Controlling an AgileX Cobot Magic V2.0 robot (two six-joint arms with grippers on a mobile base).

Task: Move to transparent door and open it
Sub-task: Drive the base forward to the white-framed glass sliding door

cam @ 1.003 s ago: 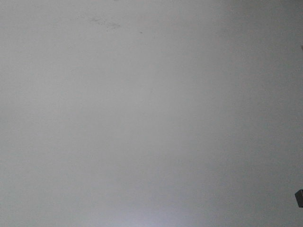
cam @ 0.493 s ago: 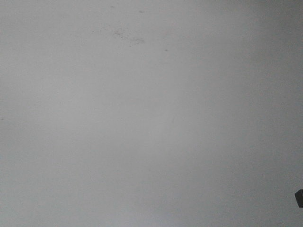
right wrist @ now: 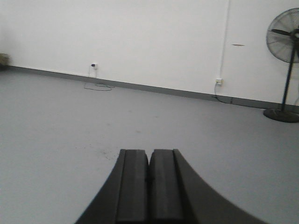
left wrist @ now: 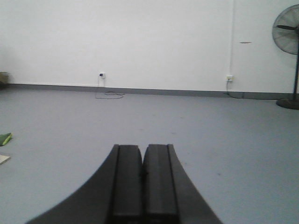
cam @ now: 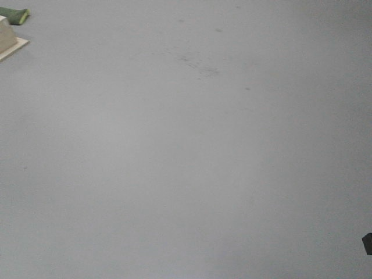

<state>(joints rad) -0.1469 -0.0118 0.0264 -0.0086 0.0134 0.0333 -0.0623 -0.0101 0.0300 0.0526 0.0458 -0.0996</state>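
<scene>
Left gripper (left wrist: 142,148) and right gripper (right wrist: 149,152) are each pressing fingers (left wrist: 128,182) together, gripping nothing, pointing across floor (right wrist: 70,121) left of the pedestal fan (right wrist: 286,44). The transparent door is appearing in no view.

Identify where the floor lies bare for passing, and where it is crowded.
Bare grey floor runs ahead to the white wall. Crowded only at edges: beige block and green item front-left, standing fan far right.

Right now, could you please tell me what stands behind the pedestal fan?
Only the plain white wall and its grey skirting show behind the pedestal fan; the frame edge cuts off its right side.
</scene>
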